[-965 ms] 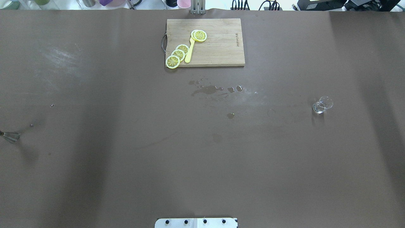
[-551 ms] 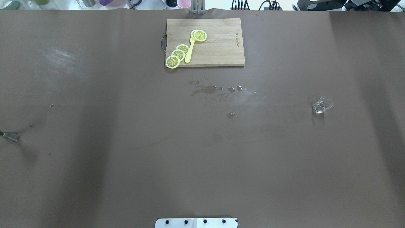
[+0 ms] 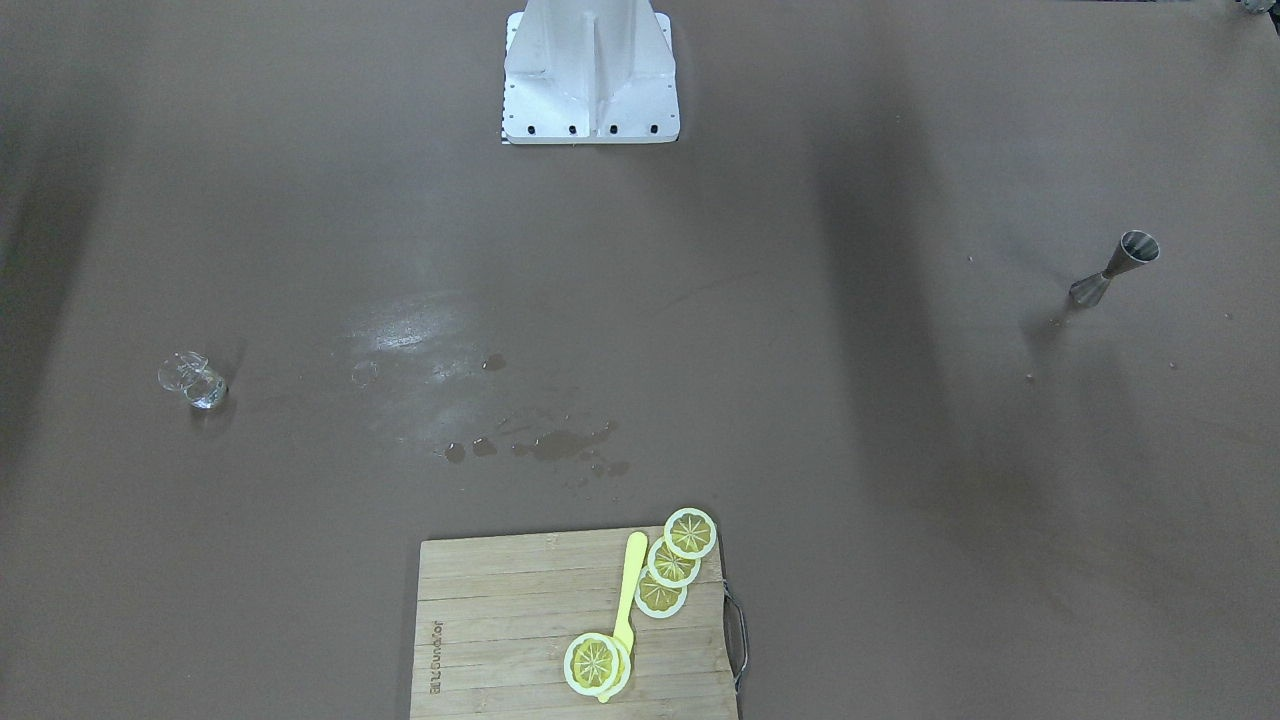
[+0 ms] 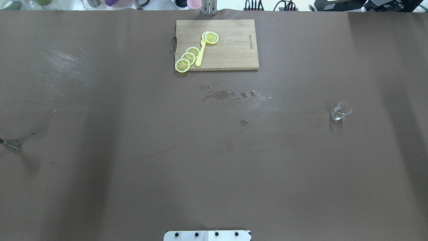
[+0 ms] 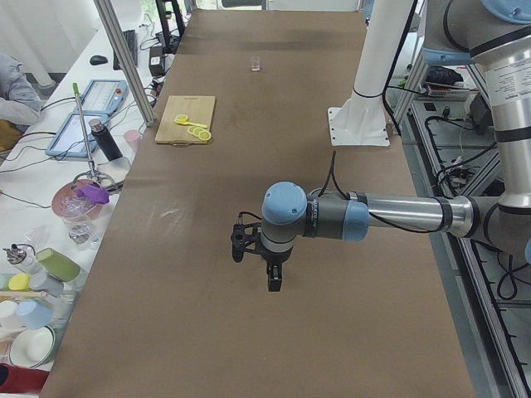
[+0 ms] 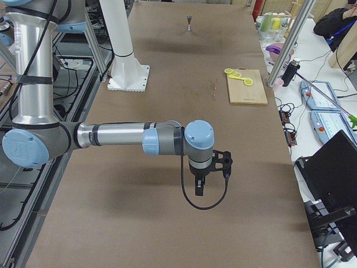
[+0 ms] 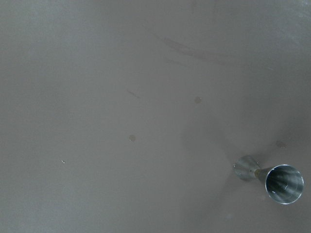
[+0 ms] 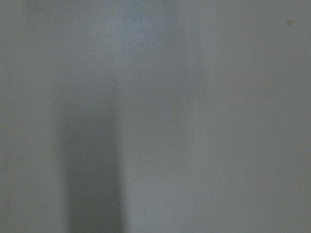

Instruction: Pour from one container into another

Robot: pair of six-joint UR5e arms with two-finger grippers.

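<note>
A small steel jigger (image 4: 11,144) stands upright near the table's left edge; it also shows in the front view (image 3: 1118,268) and at the lower right of the left wrist view (image 7: 272,178). A small clear glass (image 4: 340,111) with a little liquid stands far off on the right side (image 3: 195,382). My left gripper (image 5: 275,280) hangs over the table's left end, seen only from the side. My right gripper (image 6: 198,188) hangs over the right end, away from the glass. I cannot tell whether either is open or shut.
A wooden cutting board (image 4: 230,50) at the far middle carries lemon slices (image 4: 187,57) and a yellow spoon (image 4: 200,53). Wet spots (image 4: 220,94) lie in front of it. The white robot base (image 3: 590,70) sits at the near edge.
</note>
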